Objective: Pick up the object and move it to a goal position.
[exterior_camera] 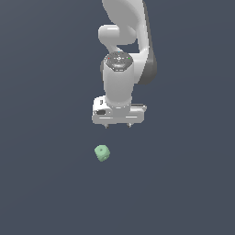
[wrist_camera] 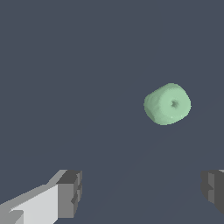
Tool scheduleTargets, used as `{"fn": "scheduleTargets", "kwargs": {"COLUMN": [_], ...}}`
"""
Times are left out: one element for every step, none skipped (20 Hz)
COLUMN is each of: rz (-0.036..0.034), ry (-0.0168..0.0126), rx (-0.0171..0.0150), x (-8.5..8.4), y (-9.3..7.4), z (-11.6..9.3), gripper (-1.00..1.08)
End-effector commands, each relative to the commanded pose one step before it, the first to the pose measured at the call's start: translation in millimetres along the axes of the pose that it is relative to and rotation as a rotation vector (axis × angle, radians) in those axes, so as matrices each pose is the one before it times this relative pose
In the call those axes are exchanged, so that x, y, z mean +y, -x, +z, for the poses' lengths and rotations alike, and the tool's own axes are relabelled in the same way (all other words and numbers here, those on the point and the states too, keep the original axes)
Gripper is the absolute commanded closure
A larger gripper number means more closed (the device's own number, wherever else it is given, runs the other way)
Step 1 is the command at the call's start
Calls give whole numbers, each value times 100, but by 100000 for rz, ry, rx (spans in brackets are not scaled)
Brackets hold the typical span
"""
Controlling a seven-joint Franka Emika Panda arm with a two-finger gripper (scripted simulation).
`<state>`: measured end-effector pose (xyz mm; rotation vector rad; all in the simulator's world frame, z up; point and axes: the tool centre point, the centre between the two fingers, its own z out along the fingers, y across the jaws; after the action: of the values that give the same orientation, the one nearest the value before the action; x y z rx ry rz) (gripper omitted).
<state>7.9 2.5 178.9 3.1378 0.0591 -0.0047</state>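
Note:
The object is a tiny mint-green die-like cube with rounded corners, lying on the dark grey floor. In the exterior view my white gripper hangs above and behind it, slightly toward the exterior view's right, pointing down. Its two short fingertips are spread apart and nothing is between them. In the wrist view the cube shows a dimple on its face and lies ahead of the open gripper, outside the gap between the fingers.
The white arm rises from the gripper to the exterior view's upper edge. The floor is a plain dark grey surface with no other objects or marks in view.

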Motion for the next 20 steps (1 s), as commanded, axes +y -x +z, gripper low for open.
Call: {"fn": "scheduleTargets", "kwargs": {"rz": [0, -91, -303, -474, -667, -831, -720, -536, -341, -117, 91, 203, 207, 69, 0, -195, -258, -345, -447, -548], "ry": [0, 26, 85, 134, 189, 236, 202, 145, 84, 21, -26, -31, -12, 2, 0, 11, 4, 3, 1, 0], "rx": [0, 23, 77, 121, 171, 211, 179, 127, 73, 17, -23, -25, -7, 4, 0, 6, -1, -5, -8, -11], "x": [1, -53, -177, -272, -377, -455, -374, -257, -142, -24, 40, 35, -3, -21, 25, -13, 32, 59, 79, 100], "y": [0, -12, -35, -58, -80, -99, -87, -65, -42, -17, 14, 26, 26, 10, -6, -21, -35, -47, -61, -74], "z": [0, -41, -127, -203, -281, -342, -283, -194, -106, -21, 38, 23, -15, -18, 1, 15, 38, 59, 80, 101], "gripper": [-92, -92, -92, -92, -92, -92, -92, -92, -92, -92, -92, -92, -92, -92, -92, -92, -92, -92, -92, -92]}}
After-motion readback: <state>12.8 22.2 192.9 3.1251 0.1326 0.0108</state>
